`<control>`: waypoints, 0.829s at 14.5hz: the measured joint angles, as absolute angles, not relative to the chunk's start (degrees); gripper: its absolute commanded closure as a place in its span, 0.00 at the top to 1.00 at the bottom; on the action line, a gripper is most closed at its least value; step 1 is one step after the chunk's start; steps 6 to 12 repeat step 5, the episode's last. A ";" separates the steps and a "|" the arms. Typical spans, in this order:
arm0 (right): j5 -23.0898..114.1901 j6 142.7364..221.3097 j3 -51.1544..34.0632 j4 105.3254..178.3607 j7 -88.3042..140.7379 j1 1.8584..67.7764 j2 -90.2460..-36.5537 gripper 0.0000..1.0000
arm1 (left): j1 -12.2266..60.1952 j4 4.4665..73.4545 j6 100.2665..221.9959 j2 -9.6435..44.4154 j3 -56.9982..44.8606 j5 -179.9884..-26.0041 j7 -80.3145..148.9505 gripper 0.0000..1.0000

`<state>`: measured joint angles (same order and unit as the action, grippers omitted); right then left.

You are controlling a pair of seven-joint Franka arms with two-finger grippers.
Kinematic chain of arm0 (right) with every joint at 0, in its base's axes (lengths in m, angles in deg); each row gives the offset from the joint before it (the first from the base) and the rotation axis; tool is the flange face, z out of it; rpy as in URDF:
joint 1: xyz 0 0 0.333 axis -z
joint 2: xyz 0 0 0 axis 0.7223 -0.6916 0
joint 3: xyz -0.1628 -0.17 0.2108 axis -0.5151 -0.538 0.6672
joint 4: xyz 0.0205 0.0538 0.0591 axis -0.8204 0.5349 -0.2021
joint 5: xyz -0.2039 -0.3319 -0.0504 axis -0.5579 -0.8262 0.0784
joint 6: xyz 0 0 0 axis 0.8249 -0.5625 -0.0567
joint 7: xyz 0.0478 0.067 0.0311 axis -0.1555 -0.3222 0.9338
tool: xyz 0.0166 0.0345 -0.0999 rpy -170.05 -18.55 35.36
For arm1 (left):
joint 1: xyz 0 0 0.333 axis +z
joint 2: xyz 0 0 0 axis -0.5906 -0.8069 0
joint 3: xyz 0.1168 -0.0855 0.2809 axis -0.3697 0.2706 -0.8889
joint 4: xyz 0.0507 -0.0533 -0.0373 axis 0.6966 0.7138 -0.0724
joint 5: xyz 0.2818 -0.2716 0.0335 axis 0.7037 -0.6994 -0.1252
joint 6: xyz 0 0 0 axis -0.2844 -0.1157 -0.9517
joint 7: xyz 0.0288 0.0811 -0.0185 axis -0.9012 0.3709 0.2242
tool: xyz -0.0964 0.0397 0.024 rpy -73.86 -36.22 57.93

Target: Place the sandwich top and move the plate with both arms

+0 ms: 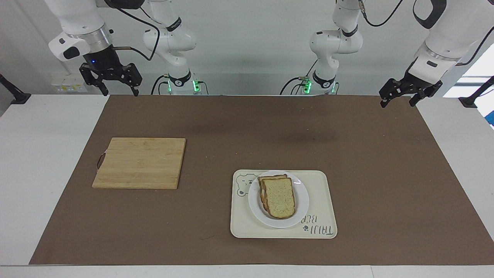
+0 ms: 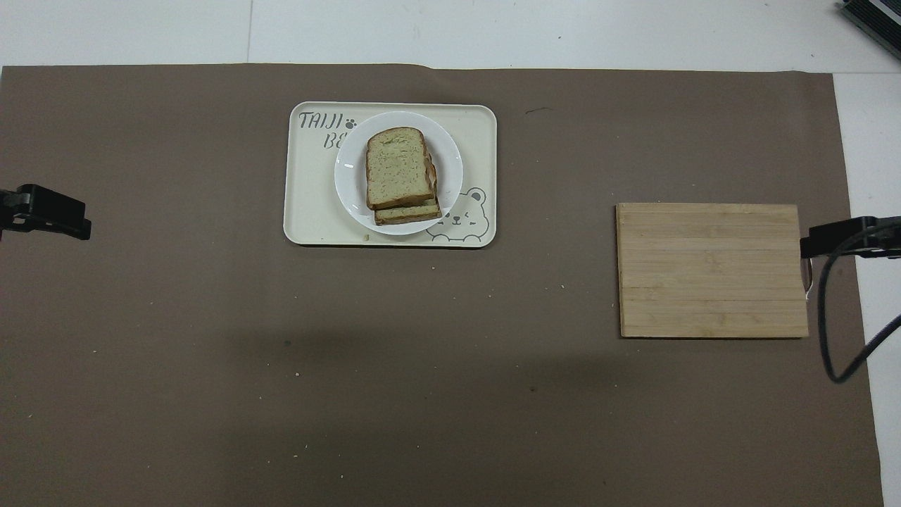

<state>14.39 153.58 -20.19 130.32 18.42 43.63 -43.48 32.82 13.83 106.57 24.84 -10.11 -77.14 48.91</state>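
The sandwich top (image 1: 279,199) lies flat on a stack of bread slices on the plate (image 1: 305,200), its rounded end pointing away from the robots. That small white plate rests on a cream tray (image 1: 322,193). My left gripper (image 1: 396,102) hangs open and empty over the brown mat's corner at the left arm's end, close to the robots. Over the mat's corner at the right arm's end, my right gripper (image 1: 120,92) is raised, open and empty. Neither gripper is near the plate.
A wooden cutting board (image 1: 139,163) with a small handle lies on the brown mat (image 1: 231,135) toward the right arm's end, a little nearer to the robots than the tray. White tabletop borders the mat on both ends.
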 measured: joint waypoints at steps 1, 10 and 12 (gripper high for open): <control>14.39 153.58 -20.19 130.32 18.42 43.63 -43.48 1.00 | 32.82 13.83 106.58 24.83 -10.14 -77.26 48.92 1.00; 14.39 153.58 -20.19 130.32 18.42 43.63 -43.48 1.00 | 32.90 13.83 106.59 24.83 -10.28 -77.36 48.96 1.00; 14.39 153.58 -20.19 130.32 18.42 43.63 -43.48 1.00 | 32.90 13.83 106.59 24.83 -10.28 -77.36 48.96 1.00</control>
